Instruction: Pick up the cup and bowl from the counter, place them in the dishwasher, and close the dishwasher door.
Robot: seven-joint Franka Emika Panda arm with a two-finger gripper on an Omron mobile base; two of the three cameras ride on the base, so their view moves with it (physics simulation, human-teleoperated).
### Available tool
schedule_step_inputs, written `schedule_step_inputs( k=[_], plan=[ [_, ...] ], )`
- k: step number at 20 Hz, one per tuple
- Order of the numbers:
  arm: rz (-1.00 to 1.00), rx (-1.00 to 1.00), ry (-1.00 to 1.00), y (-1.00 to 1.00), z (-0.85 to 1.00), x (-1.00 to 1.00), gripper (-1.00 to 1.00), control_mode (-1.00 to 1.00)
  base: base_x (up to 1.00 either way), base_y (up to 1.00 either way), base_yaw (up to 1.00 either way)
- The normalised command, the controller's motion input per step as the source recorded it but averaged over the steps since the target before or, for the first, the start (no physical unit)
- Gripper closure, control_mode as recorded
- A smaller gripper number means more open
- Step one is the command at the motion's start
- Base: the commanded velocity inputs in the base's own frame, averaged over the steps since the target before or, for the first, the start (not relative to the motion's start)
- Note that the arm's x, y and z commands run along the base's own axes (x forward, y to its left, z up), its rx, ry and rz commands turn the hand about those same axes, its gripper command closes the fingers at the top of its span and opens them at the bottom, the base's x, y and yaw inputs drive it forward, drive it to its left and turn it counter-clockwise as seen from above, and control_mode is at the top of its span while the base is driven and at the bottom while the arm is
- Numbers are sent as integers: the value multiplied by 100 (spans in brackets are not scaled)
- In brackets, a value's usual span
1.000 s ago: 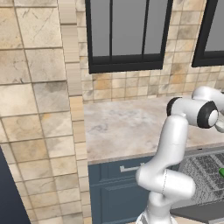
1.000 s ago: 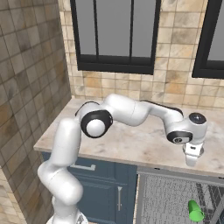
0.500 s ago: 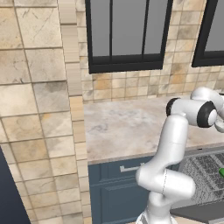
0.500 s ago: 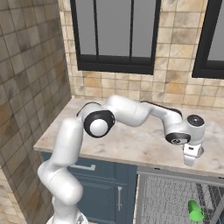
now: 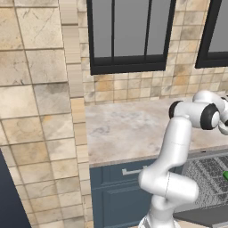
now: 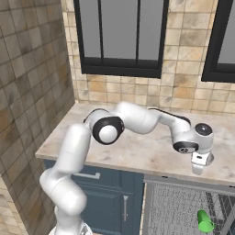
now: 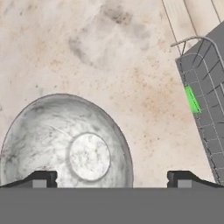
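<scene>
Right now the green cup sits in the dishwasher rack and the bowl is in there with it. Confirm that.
Half right. The green cup is in the rack, but the bowl is on the counter, under the open jaws, as the hand view shows.

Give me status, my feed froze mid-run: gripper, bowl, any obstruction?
Gripper open above bowl on counter. Green cup already in dishwasher rack. No obstruction seen.

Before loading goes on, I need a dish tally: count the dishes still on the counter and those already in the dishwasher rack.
2. One grey bowl sits on the counter under the open gripper. One green cup lies in the dishwasher rack. Others may be out of view.
</scene>
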Motion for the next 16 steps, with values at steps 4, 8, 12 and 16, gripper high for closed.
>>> schedule_step_inputs(
  k=[4, 8, 12, 16],
  plan=[
    [-2, 0, -4, -30, 0, 15, -100, -100, 0, 0, 0],
    [-3, 0, -1, -18, -9, 26, 100, -100, 0, 0, 0],
    [-3, 0, 0, -14, -14, 27, 100, -100, 0, 0, 0],
    [0, 3, -1, -14, -1, 6, 100, -100, 0, 0, 0]
  ],
)
